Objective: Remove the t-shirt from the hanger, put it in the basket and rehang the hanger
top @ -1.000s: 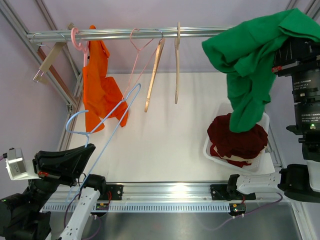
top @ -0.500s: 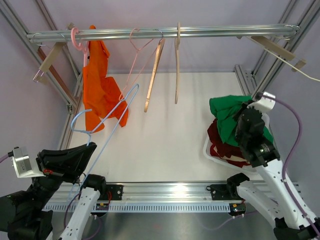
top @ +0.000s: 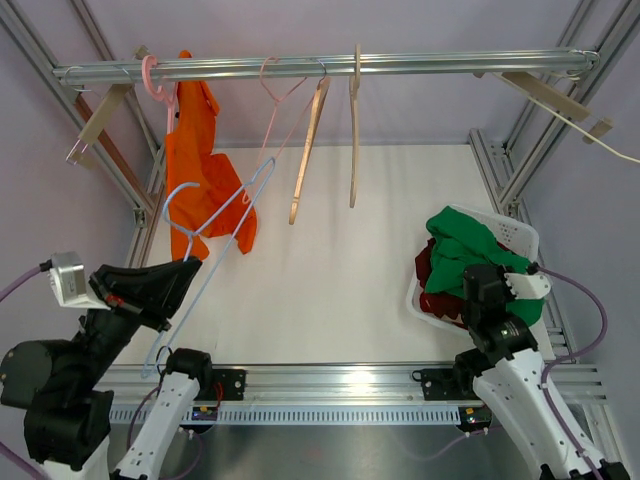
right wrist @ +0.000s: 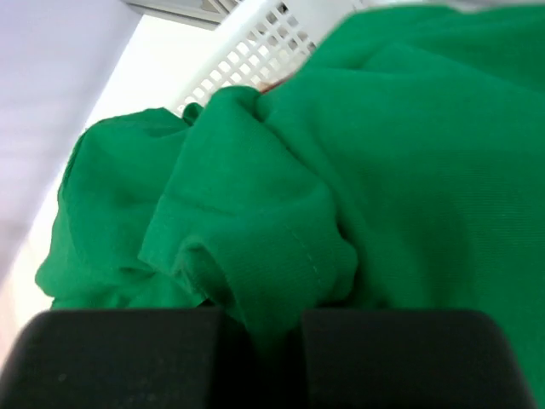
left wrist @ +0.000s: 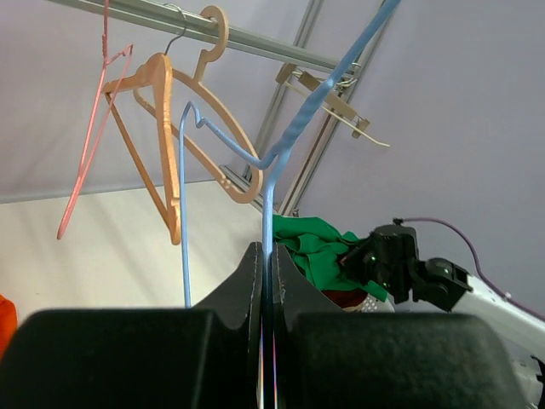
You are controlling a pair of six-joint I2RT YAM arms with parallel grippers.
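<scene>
Green t-shirt (top: pixel 465 250) now down in basket (top: pixel 515 232), still clamped in right end effector (right wrist: pixel 264 328)

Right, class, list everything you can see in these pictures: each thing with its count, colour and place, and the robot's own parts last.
rail: one, silver, across the far side.
basket: one, white, right side of the table.
clothes: a heap, dark red, in the basket.
t-shirt: one, green, in the basket atop the clothes.
garment: one, orange, hung at the rail's left end on a pink hanger.
thin hanger: one, pink, bare, on the rail.
wooden hangers: two, tan, bare, mid-rail.
blue hanger: one, blue, bare, held by the left fingers.
left fingers: black, shut on the blue hanger.
right fingers: black, green cloth between them, grip unclear.
</scene>
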